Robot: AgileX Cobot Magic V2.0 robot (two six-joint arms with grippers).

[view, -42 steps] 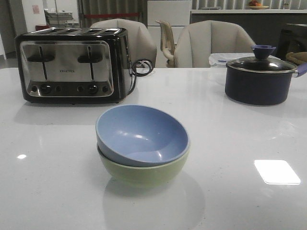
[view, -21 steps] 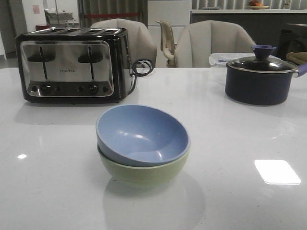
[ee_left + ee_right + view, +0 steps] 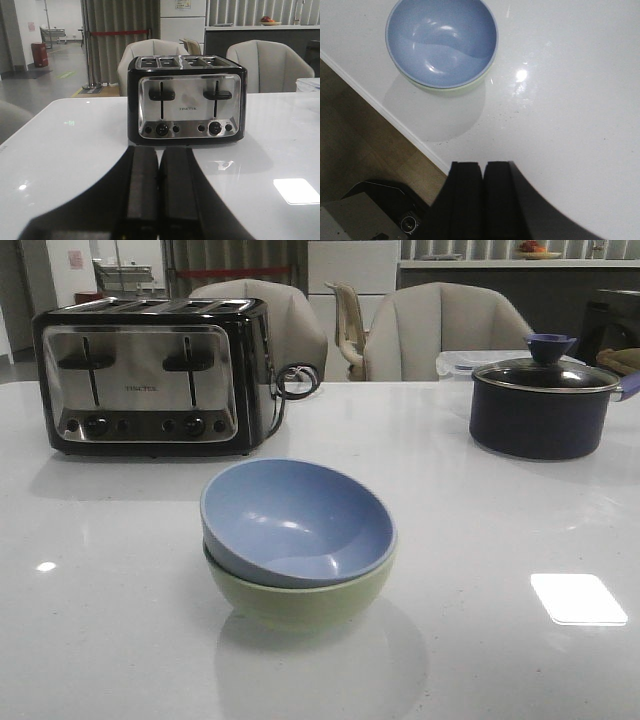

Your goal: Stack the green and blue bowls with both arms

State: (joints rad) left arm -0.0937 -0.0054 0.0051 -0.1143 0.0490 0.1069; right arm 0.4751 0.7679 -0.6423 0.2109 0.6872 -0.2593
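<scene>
Blue bowl (image 3: 295, 520) nested tilted in green bowl (image 3: 300, 595), mid-table (image 3: 100, 640); green mostly hidden. Left gripper (image 3: 158, 192) and right gripper (image 3: 483, 192): fingers pressed together, empty, absent from front view. Toaster (image 3: 150, 375), pot (image 3: 545, 405) behind.

1. The light is even and moderately bright, coming from overhead — a rectangular glare patch sits on the glossy white table (image 3: 90, 620) in the front view.
2. The blue bowl (image 3: 296, 522) shows small highlights inside and throws a soft, faint shadow toward the camera.
3. The toaster (image 3: 186, 100) is sharp in the left wrist view, its chrome face mirror-bright.
4. The close fingers (image 3: 466, 200) are dark and slightly soft.
5. The background room looks dimmer — detail there is grainy.
</scene>
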